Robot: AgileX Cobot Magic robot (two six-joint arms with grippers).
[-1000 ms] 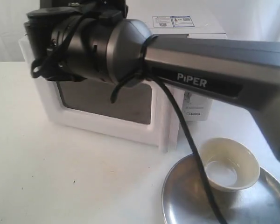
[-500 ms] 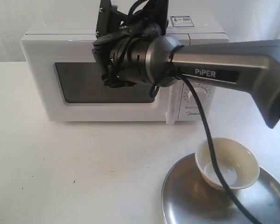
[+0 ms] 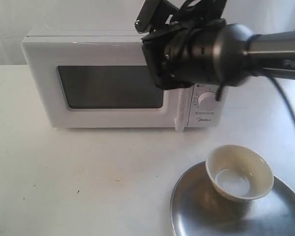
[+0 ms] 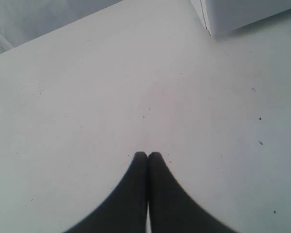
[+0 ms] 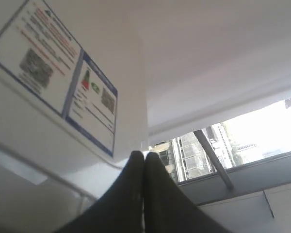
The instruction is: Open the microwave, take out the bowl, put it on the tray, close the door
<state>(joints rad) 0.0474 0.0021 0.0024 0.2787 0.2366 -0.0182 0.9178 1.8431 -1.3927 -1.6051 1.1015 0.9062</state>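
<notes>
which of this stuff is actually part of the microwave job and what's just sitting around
Job:
- microwave
- door, shut
- bowl, sitting on the tray
- tray

Not the job:
- table
- stickers on the microwave top
- knob

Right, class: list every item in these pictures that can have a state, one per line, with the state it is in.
door: closed, flush with the microwave front.
bowl: upright, sitting on the tray, looks empty.
tray: lying flat, carrying the bowl.
left claw: shut, holding nothing.
right claw: shut, holding nothing.
</notes>
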